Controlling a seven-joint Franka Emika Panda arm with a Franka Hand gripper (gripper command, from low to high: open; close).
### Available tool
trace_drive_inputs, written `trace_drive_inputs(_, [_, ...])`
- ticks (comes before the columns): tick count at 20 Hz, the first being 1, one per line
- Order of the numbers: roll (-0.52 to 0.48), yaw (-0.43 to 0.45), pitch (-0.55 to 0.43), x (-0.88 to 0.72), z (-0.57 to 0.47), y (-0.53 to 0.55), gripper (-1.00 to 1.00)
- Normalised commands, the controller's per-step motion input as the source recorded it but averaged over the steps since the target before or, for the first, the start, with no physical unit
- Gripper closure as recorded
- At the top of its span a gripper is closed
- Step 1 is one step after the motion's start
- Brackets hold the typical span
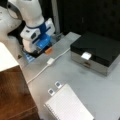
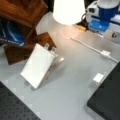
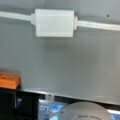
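White cable (image 1: pixel 40 71) runs across the grey table (image 1: pixel 75 75) in both front views, with a small white block (image 1: pixel 50 61) set along its length. The gripper (image 1: pixel 40 47) hangs at the table's far edge, and the block lies near it, at about five o'clock from it in a front view, not touching. Whether its jaws stand wide or narrow I cannot tell. In the wrist view the block (image 3: pixel 54 22) sits at twelve o'clock, the cable leaving both its ends, and an orange piece (image 3: pixel 8 82) shows at eight o'clock. In a front view that orange piece (image 1: pixel 48 50) lies just beside the gripper, between it and the block. A black box (image 1: pixel 100 47) with a white tag (image 1: pixel 86 55) stands at three o'clock from the block, well apart. A white notebook (image 1: pixel 67 105) lies at six o'clock, by a wooden block (image 1: pixel 12 92)
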Motion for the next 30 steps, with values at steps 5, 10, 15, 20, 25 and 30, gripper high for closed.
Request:
trace_drive_inputs(5, [-0.036,-0.168,0.119,0.23,0.18,0.03,-1.0])
trace_drive_inputs(10, [0.003,-0.11,0.234,0.49,0.24,0.07,-1.0])
trace_drive_inputs(15, [0.047,-0.051,0.376,0.83,0.36,0.01,-1.0])
trace_drive_inputs(20, [0.105,-0.122,0.404,0.94,0.42,-0.08,-1.0])
trace_drive_inputs(25, [0.143,-0.139,0.366,0.76,0.34,-0.04,-1.0])
trace_drive_inputs(30, [0.222,-0.062,0.294,0.41,0.2,0.09,-1.0])
